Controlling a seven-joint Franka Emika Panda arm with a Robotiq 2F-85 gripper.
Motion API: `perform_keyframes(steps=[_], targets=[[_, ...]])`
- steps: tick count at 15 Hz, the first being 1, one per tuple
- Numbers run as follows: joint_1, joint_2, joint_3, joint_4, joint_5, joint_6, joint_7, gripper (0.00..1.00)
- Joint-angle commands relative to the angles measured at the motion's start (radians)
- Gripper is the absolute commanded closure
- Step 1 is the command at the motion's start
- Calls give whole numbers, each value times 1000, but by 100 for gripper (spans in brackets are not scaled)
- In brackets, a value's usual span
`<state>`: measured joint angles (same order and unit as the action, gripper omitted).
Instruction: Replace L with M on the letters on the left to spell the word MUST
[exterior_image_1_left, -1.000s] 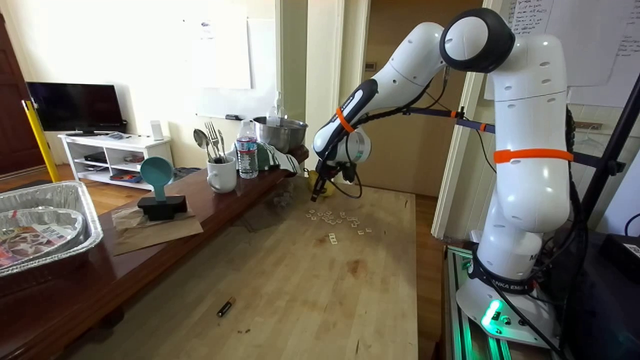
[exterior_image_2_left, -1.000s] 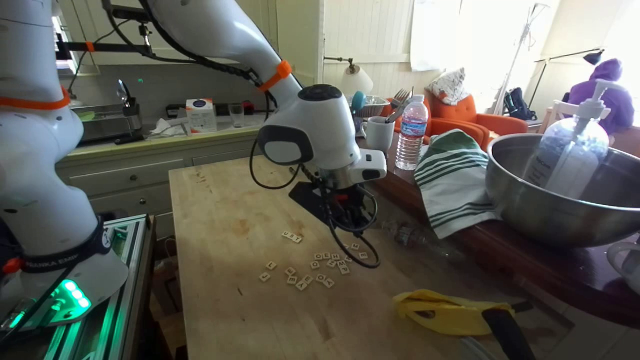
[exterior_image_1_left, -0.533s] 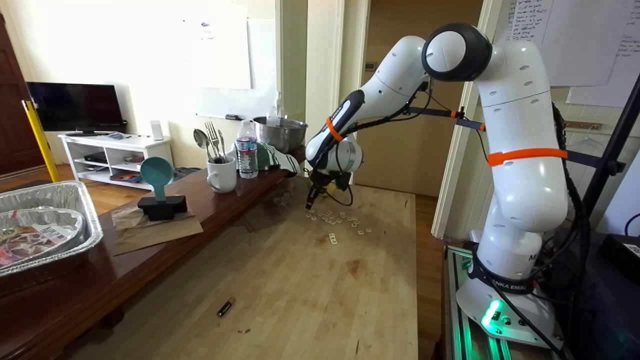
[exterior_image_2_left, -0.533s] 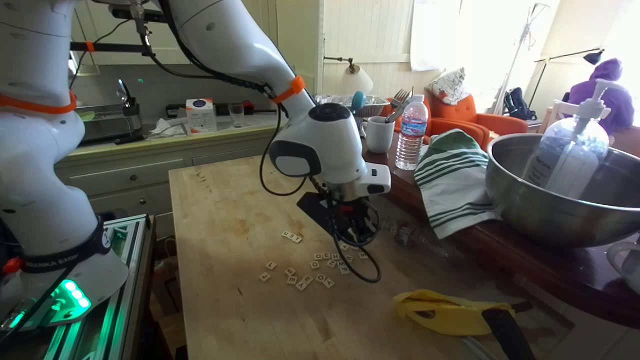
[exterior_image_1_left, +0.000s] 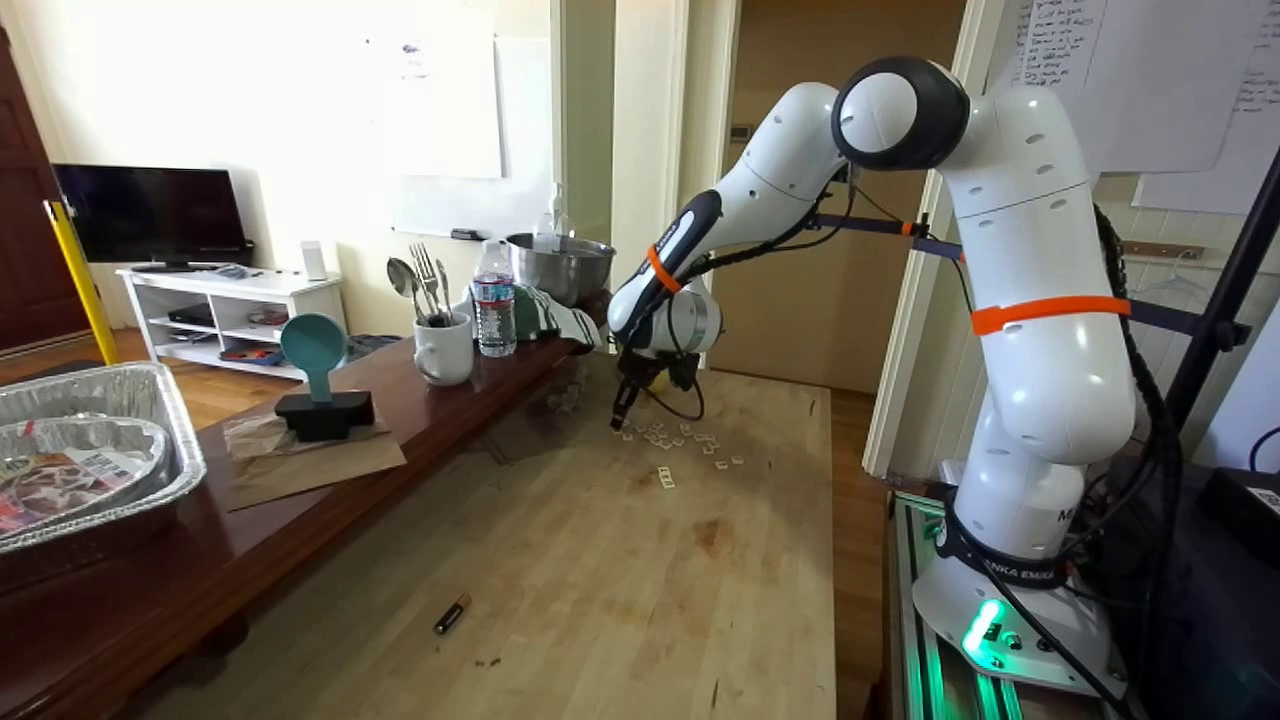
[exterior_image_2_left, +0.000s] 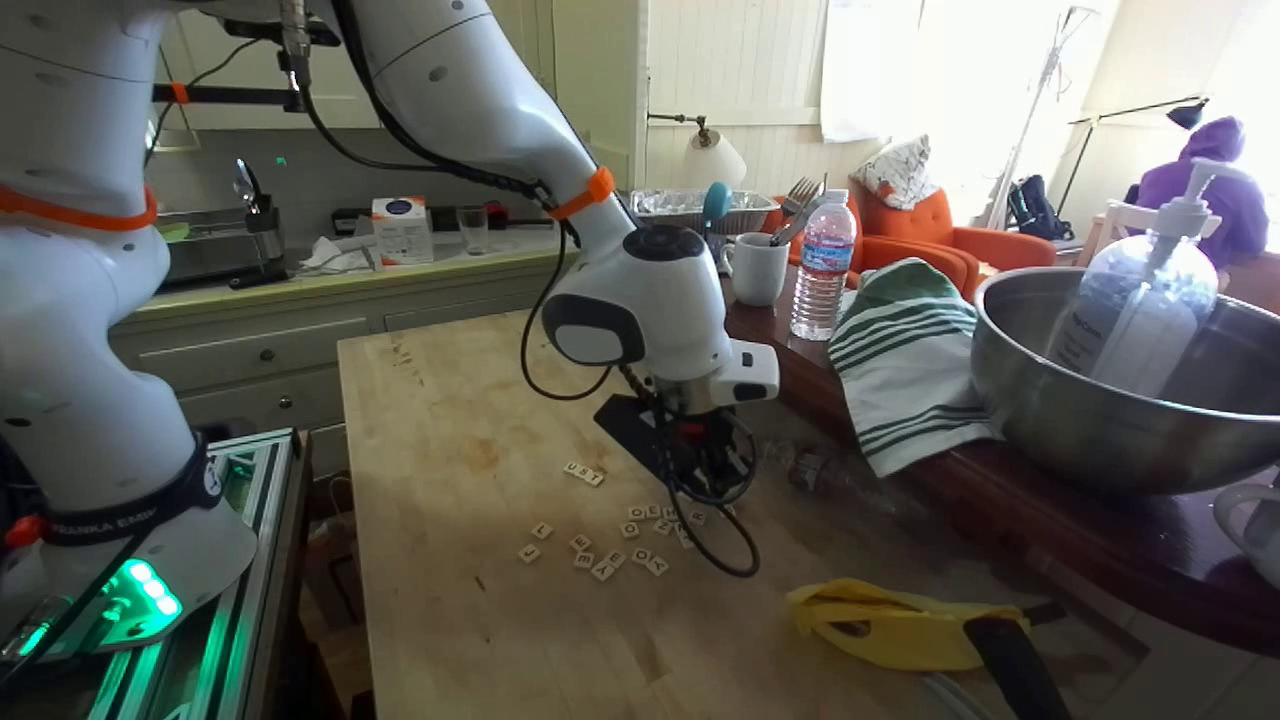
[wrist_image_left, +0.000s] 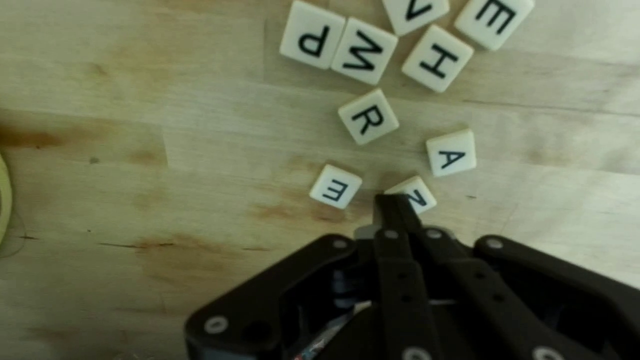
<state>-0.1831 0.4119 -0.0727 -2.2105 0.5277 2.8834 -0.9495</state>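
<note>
Small cream letter tiles lie flat on the wooden table. A row reading UST (exterior_image_2_left: 583, 473) stands apart from the loose cluster in an exterior view, and two L-like tiles (exterior_image_2_left: 541, 530) lie at the cluster's edge. In the wrist view I see tiles E (wrist_image_left: 335, 186), A (wrist_image_left: 451, 152), R (wrist_image_left: 368, 116), P (wrist_image_left: 312, 35) and one reading M or W (wrist_image_left: 365, 51). A tile with slanted strokes (wrist_image_left: 422, 197) is partly hidden behind my fingertips, so its letter is not fully readable. My gripper (wrist_image_left: 397, 205) is shut, with nothing visible between the fingertips. Its fingertips (exterior_image_1_left: 617, 425) are low over the cluster's edge.
A raised dark wooden ledge (exterior_image_1_left: 490, 400) runs beside the table with a mug (exterior_image_1_left: 443, 350), a water bottle (exterior_image_1_left: 494, 300) and a steel bowl (exterior_image_2_left: 1130, 380). A yellow object (exterior_image_2_left: 890, 625) and a battery (exterior_image_1_left: 452, 614) lie on the table.
My gripper has come down toward the table at the cluster's far edge. In an exterior view it now hides several tiles that showed before, including an M. The tiles still in view have not moved.
</note>
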Motion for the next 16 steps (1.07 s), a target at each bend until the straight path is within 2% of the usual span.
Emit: perform_keyframes(steps=[1,10,16], targets=[[-18,23,26,8,24,8,-24,100],[6,20,30,-28,-2,-5,-6,100],[57,-15,-4,-88,-39,-4,42,100]])
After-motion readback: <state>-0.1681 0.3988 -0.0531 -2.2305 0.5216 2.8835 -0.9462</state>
